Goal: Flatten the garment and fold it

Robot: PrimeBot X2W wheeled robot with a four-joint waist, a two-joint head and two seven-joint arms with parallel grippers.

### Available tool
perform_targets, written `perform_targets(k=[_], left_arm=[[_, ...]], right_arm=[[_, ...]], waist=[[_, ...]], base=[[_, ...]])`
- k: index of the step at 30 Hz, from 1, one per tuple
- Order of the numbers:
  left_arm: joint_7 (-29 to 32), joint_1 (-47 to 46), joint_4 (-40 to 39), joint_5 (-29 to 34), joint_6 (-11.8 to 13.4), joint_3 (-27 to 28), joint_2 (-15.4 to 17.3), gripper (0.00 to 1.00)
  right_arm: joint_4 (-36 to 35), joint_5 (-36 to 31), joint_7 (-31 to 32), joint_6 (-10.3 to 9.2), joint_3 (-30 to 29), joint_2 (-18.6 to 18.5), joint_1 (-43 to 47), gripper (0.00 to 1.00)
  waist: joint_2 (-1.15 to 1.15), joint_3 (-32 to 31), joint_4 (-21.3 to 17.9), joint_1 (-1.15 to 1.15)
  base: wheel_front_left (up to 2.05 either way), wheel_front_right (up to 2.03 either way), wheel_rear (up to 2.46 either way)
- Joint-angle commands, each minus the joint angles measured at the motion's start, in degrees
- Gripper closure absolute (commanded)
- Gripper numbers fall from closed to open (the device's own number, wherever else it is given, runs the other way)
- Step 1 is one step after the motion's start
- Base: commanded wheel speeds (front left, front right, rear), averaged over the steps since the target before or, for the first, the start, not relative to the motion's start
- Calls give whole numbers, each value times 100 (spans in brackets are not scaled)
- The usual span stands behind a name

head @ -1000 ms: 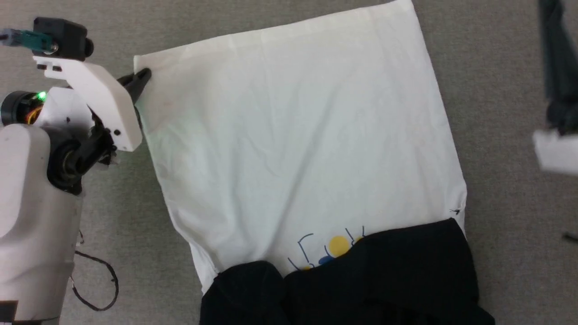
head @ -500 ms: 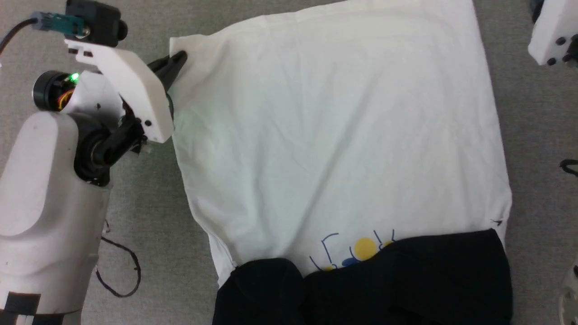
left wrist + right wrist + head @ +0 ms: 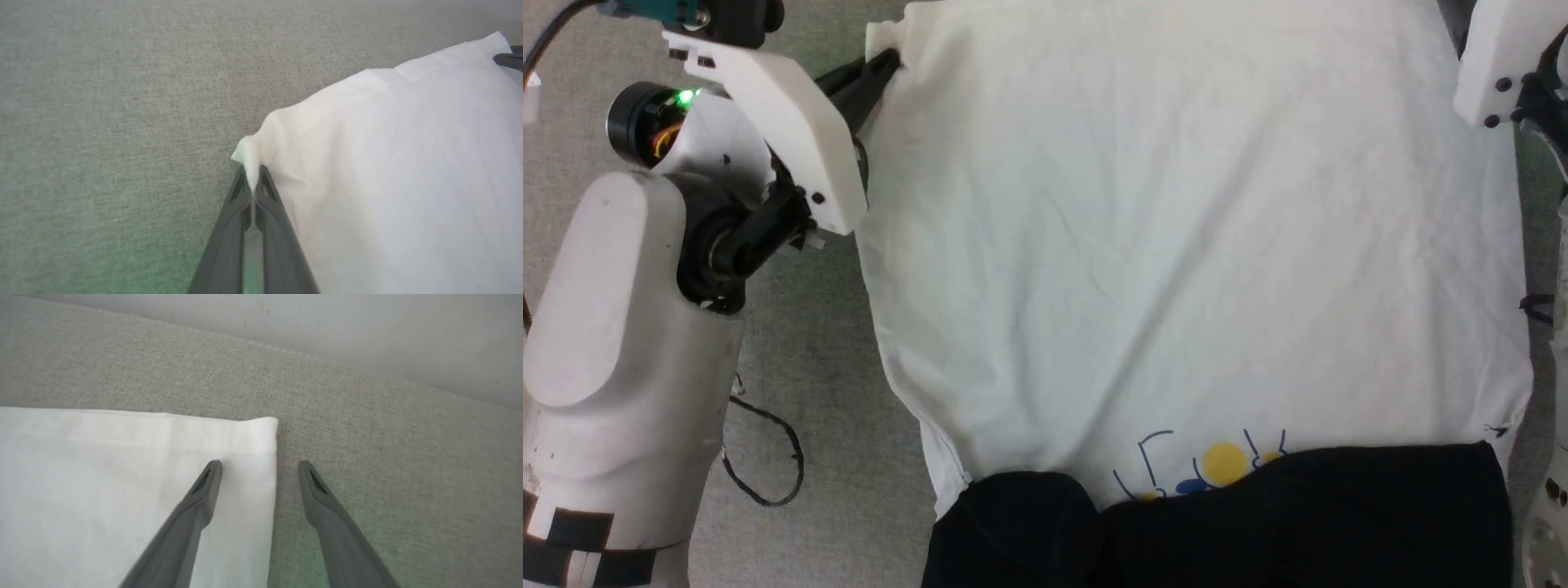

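At left gripper (image 3: 252, 175): clamped tight on garment (image 3: 1176, 245) far-left hem corner. At right gripper (image 3: 260, 464): spread wide, straddling far-right corner edge.

- The garment (image 3: 1176, 245), white-bodied and lightly creased, lay spread front-up on the grey surface (image 3: 849, 367).
- Its black sleeves (image 3: 1298, 523) lay folded over the chest, partly covering a yellow-and-blue print (image 3: 1217, 465).
- One hem corner (image 3: 247, 157) stood bunched up; the other hem corner (image 3: 261, 433) lay flat near the surface's far edge.

place: carpeted indoor room | evidence: grey carpet (image 3: 825, 327), pale wall (image 3: 367, 335)
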Motion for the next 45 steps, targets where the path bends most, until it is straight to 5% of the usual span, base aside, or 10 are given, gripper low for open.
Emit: perform_targets(k=[1,5,6,8,22,32,40,45], left_arm=[[0,-31,50,-24,44,-38,-11,100],[-23,-40,76,-43,47,-53,-33,100],[-32,-42,82,-45,46,-56,-35,100],[-49,-50,97,-54,43,-56,-34,100],[-1948,-580,313,468,35,393,43,100],[-2478,-599,568,537,-129,254,155,100],[-3038,681,-203,612,-210,-38,492,100],[-3290,2200,-1278,659,86,60,729,100]], right_arm=[[38,-37,-74,-5,-6,40,-111,0],[165,-108,-155,-5,-30,107,-110,0],[194,-124,-164,-5,-42,120,-113,51],[227,-198,-222,-5,-134,162,-135,100],[39,-130,-1319,-5,-438,-97,-390,100],[-82,213,-1692,-5,-379,-324,-97,100],[-906,905,-1922,-5,-320,-430,1350,100],[-1715,1284,-1966,-5,-553,-267,2772,100]], waist=[[0,61,62,-1],[0,95,87,-1],[0,101,89,-1],[0,109,82,-1],[0,-456,-223,-1],[0,-1062,-398,-1],[0,-1867,-430,-1],[0,-2338,-446,-1]], base=[[0,0,0],[0,0,0],[0,0,0],[0,0,0],[0,0,0],[0,0,0],[0,0,0],[0,0,0]])
